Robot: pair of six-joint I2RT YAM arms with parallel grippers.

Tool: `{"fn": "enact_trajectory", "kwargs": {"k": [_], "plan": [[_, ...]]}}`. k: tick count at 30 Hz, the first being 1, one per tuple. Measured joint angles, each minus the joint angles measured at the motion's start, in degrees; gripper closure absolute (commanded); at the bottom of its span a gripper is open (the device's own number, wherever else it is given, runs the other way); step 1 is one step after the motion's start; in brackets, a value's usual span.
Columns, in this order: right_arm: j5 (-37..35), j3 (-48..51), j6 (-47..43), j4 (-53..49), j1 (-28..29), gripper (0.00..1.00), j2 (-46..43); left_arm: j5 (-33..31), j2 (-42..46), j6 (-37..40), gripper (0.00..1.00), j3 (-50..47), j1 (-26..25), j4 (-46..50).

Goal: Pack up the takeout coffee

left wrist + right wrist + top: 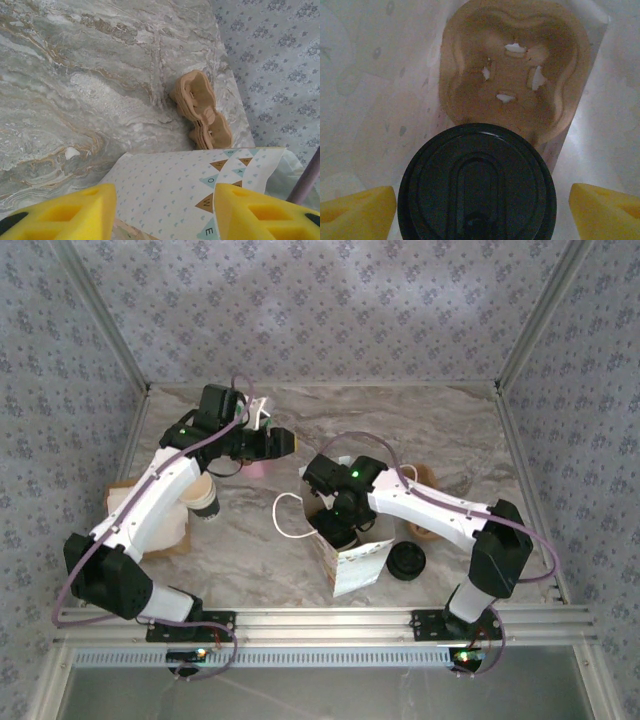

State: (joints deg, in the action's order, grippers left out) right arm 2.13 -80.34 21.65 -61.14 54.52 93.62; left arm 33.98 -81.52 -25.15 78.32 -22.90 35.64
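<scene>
The takeout coffee (477, 185) shows as a round black lid, low inside the white paper bag (355, 565), just in front of a brown cup carrier (515, 65) at the bag's bottom. My right gripper (482, 207) reaches down into the bag (365, 100), open, with a yellow finger on each side of the lid and a gap showing on the right. From above, the right gripper (340, 520) is in the bag's mouth. My left gripper (280, 443) is behind the bag. In its wrist view the left gripper (165, 210) has its fingers apart over the patterned bag face (170, 185).
A stack of black lids (407, 561) stands right of the bag. Stacked brown cup carriers (202, 107) lie near the right wall. A lidless cup (205, 498) and flat brown paper (125, 505) are under the left arm. The bag's handle (285, 515) loops out to the left.
</scene>
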Motion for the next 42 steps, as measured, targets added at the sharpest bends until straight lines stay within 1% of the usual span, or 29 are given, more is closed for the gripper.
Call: {"fn": "enact_trajectory", "kwargs": {"k": [28,42], "plan": [[-2.10,-3.65,1.05,-2.54,0.94,0.04,-1.53,0.02,0.00,-1.03,0.45,0.39,0.02,-0.92],[-2.82,-5.62,1.44,-3.67,1.60,0.03,-3.19,0.00,1.25,-1.05,0.39,0.39,0.02,-0.90]]}}
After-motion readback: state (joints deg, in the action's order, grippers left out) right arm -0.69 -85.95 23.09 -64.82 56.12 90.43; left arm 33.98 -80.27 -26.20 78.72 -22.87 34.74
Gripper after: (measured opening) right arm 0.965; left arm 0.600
